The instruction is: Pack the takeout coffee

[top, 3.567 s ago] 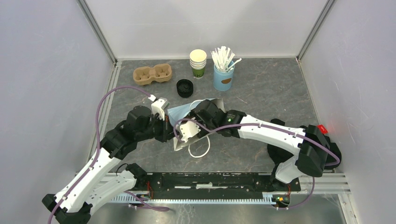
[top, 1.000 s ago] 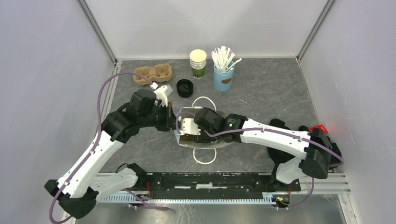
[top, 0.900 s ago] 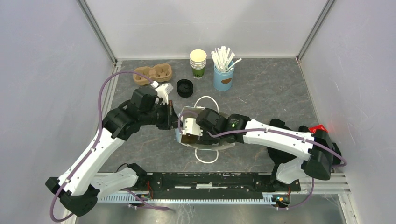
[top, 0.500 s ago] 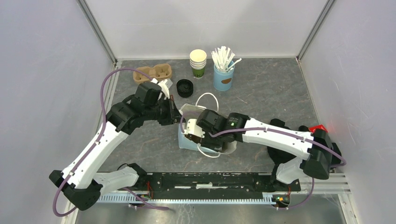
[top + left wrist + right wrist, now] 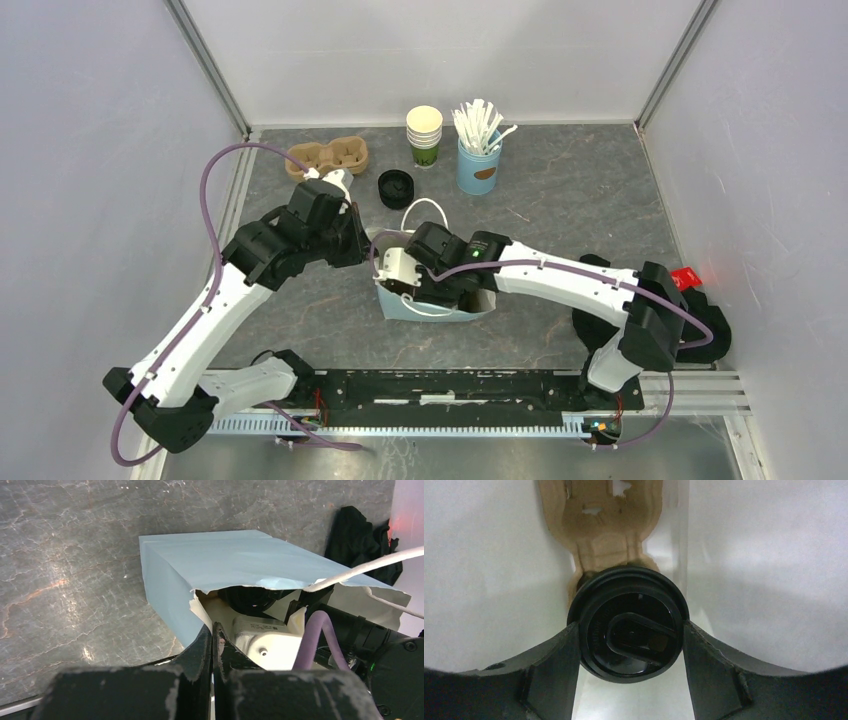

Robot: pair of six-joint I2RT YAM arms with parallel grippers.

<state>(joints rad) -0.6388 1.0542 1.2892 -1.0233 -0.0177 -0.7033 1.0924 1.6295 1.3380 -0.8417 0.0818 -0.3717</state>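
My left pincer (image 5: pixel 213 630) is pressed together, its tips nipping the torn rim of the blue bag (image 5: pixel 215 565) at the left edge of its mouth. The bag sits on the table (image 5: pixel 560 200) between my two arms, and one white handle (image 5: pixel 424 208) arcs up over its far side. My right pincer (image 5: pixel 630 630) is reached down inside the bag, so the top view shows only the wrist at the bag's mouth. Its own camera shows the fingers (image 5: pixel 556 667) spread wide and clamped on the coffee (image 5: pixel 631 632), one against each side of the round black lid. The coffee is thus inside the bag, between the white inner walls, with a brown pulp tray (image 5: pixel 604 535) just behind and below it. I cannot tell whether the cup rests in the tray or hangs above it. The green sides of the cup are hidden under the lid.
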